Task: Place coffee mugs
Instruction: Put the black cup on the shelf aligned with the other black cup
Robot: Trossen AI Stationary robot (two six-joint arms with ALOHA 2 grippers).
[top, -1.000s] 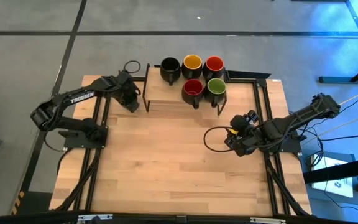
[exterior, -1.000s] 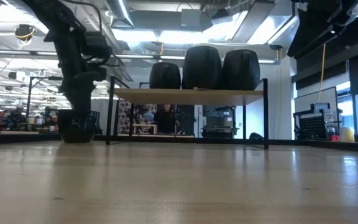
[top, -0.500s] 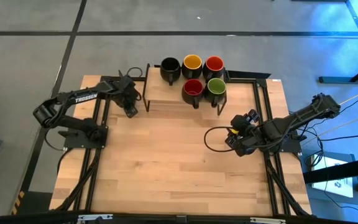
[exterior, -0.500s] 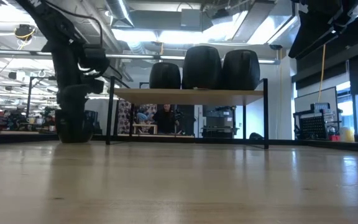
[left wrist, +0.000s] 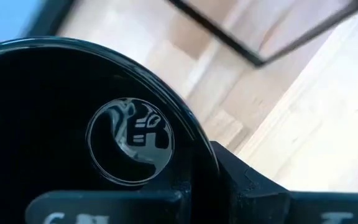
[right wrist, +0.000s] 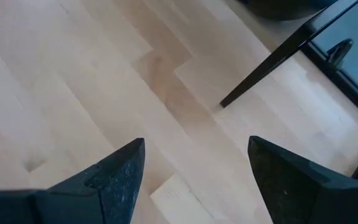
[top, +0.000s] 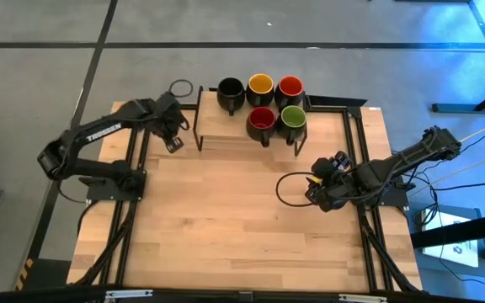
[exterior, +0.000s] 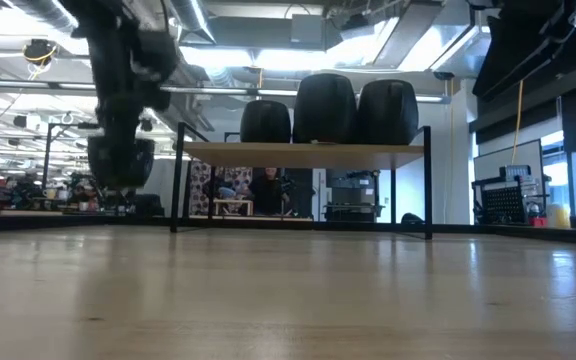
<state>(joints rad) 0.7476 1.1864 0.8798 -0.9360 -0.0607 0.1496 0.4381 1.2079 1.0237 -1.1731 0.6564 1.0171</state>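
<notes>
The left gripper [top: 173, 126], clamped on a small black ceramic mug with a black inside [left wrist: 86, 137], holds it clear of the wooden table [top: 226, 227], just left of the low black-framed wooden shelf [top: 226, 126]. Five black-outside mugs [top: 259, 101] already stand on it, so the carry runs rightward and up from a folded-back arm. The right gripper [right wrist: 191, 180] waits spread and empty near the table's right edge.
</notes>
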